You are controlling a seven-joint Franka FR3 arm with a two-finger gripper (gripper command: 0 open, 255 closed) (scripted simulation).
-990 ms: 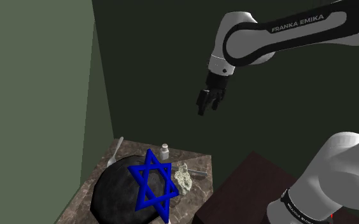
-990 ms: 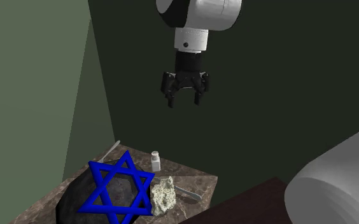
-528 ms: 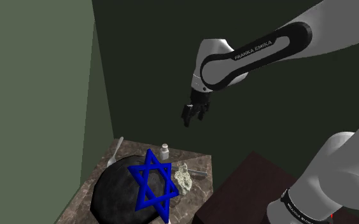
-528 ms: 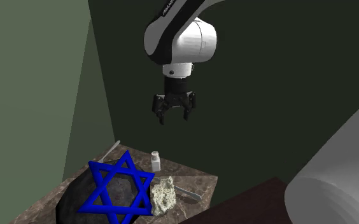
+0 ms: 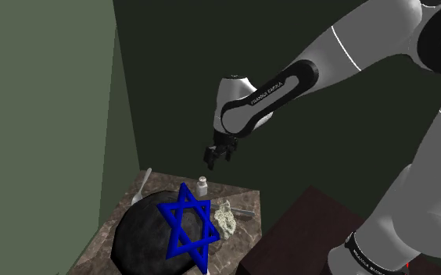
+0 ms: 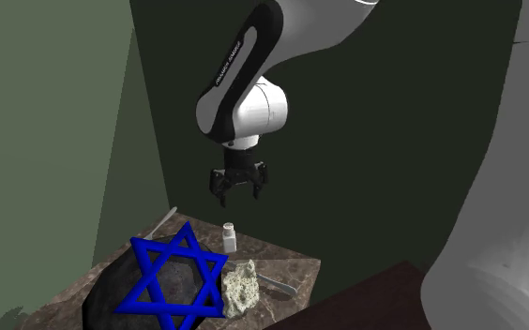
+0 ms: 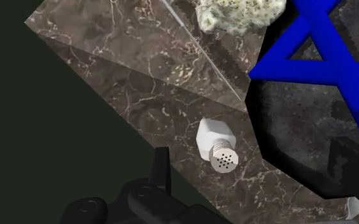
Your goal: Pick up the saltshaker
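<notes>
The saltshaker (image 5: pixel 202 187), a small white bottle with a grey perforated cap, stands upright on the dark marble counter (image 5: pixel 241 195) near its back edge. In the second exterior view the saltshaker (image 6: pixel 229 237) is just below my gripper (image 6: pixel 237 197), which hangs open a short way above it. In the shoulder view my gripper (image 5: pixel 211 160) is above the shaker and slightly toward that view's right. In the wrist view the saltshaker (image 7: pixel 217 145) stands between my spread black fingers (image 7: pixel 161 168), closer to one of them, with the gripper (image 7: pixel 253 153) empty.
A blue six-pointed star (image 5: pixel 186 226) lies over a black round basin (image 5: pixel 137 234) in front of the shaker. A pale rough lump (image 5: pixel 225 217) and a grey utensil (image 5: pixel 245 212) lie beside them. A white spoon (image 5: pixel 141 186) rests near the green wall. The dark stand (image 5: pixel 305 226) sits at lower right.
The arm has swung down and toward the shoulder view's left, bringing the open gripper from high over the counter to just above the saltshaker. Nothing on the counter has moved.
</notes>
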